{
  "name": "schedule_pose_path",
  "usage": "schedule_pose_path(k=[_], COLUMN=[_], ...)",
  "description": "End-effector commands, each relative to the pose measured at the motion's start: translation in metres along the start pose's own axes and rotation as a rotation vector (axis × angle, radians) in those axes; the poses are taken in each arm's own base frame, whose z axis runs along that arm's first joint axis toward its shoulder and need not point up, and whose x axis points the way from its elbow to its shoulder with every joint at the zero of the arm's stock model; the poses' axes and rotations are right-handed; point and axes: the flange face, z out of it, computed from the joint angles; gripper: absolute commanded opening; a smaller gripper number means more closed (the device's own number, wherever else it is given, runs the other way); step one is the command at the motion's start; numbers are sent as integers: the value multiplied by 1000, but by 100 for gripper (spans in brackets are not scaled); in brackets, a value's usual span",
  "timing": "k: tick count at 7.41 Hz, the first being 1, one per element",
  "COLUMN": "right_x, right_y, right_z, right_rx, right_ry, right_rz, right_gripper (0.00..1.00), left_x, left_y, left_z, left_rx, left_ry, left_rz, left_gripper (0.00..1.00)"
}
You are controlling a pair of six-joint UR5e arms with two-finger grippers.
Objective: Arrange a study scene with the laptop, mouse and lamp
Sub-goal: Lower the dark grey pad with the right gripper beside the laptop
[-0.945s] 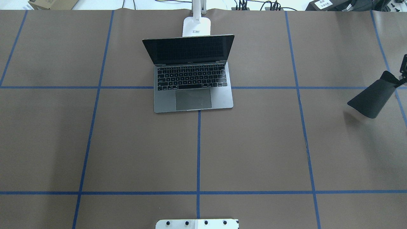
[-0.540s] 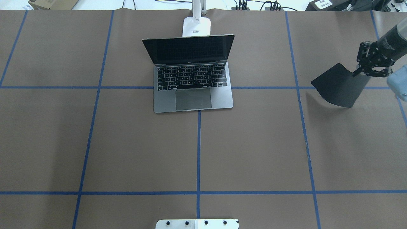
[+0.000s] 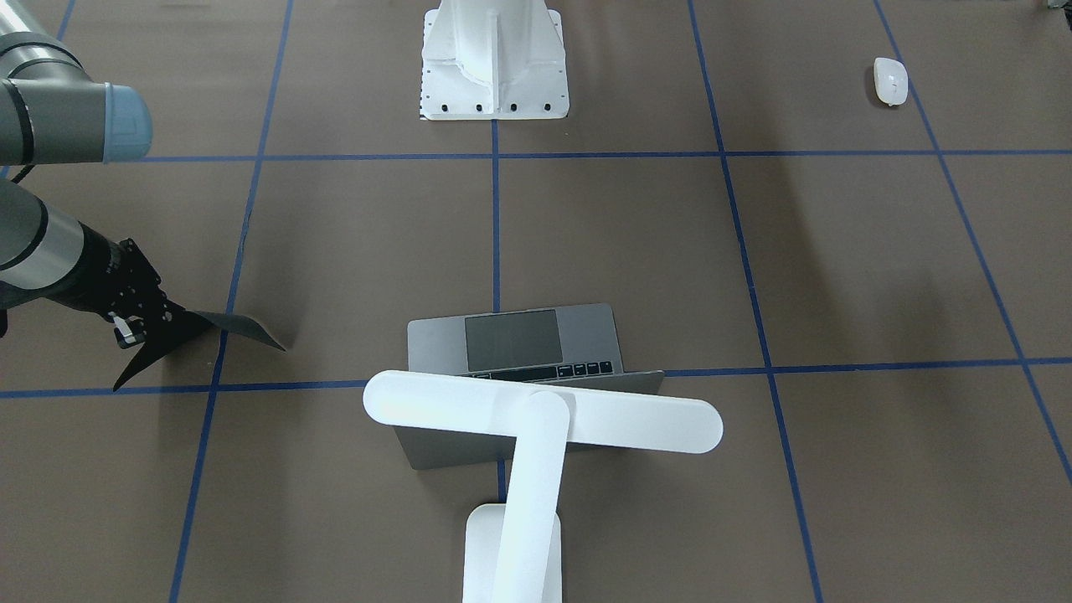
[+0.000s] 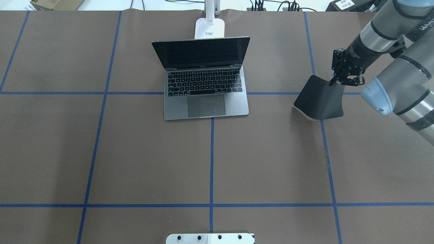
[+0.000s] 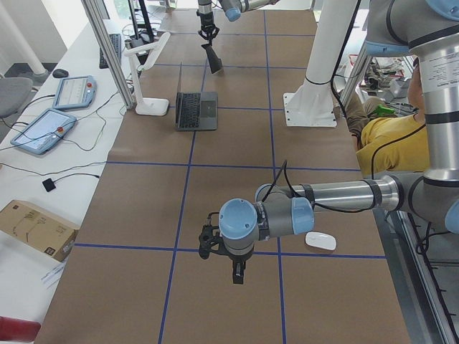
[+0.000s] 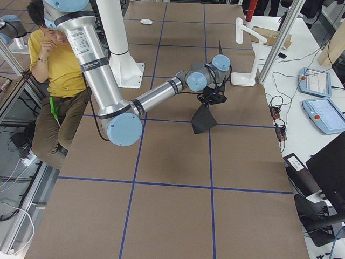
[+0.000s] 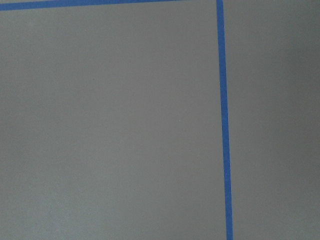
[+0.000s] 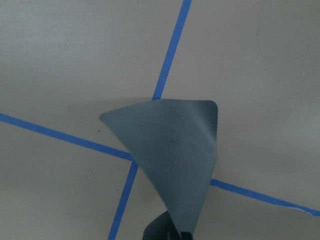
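Note:
The laptop point(image 4: 205, 92) stands open at the table's far middle, also in the front view point(image 3: 512, 339). The white lamp point(image 3: 543, 416) stands behind it, head above the lid and base point(image 4: 209, 28) at the far edge. The white mouse point(image 3: 890, 81) lies by the robot's left side, also in the left view point(image 5: 320, 241). My right gripper point(image 4: 339, 82) is shut on a corner of a black mat point(image 4: 319, 101), which hangs to the right of the laptop. My left gripper point(image 5: 238, 275) hovers near the mouse; I cannot tell whether it is open.
The white robot pedestal point(image 3: 494, 71) stands at the table's near middle. Blue tape lines point(image 4: 211, 159) grid the brown table. A person in yellow point(image 6: 59, 65) sits behind the robot. Pendants point(image 5: 72, 91) and cables lie on the side bench.
My right arm has swung in from the right edge toward the laptop, carrying the black mat with it. The laptop and the lamp have not moved.

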Motion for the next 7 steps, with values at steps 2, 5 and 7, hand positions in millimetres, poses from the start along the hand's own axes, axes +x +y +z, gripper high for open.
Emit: schedule_pose_path(k=[2,5,7], right_x=[-24,-42,-47], right_y=[61,39,16], right_z=[22,52,53], right_rx=[-13,11,23], right_ry=[21,2,-16], right_rz=[-13,-19,-31], right_gripper=[0,0,0], left_x=[0,0,3], left_y=[0,0,-2], left_z=[0,0,-4], left_rx=[0,1,7], left_ry=[0,0,-2], left_rz=[0,1,7], left_gripper=[100,100,100])
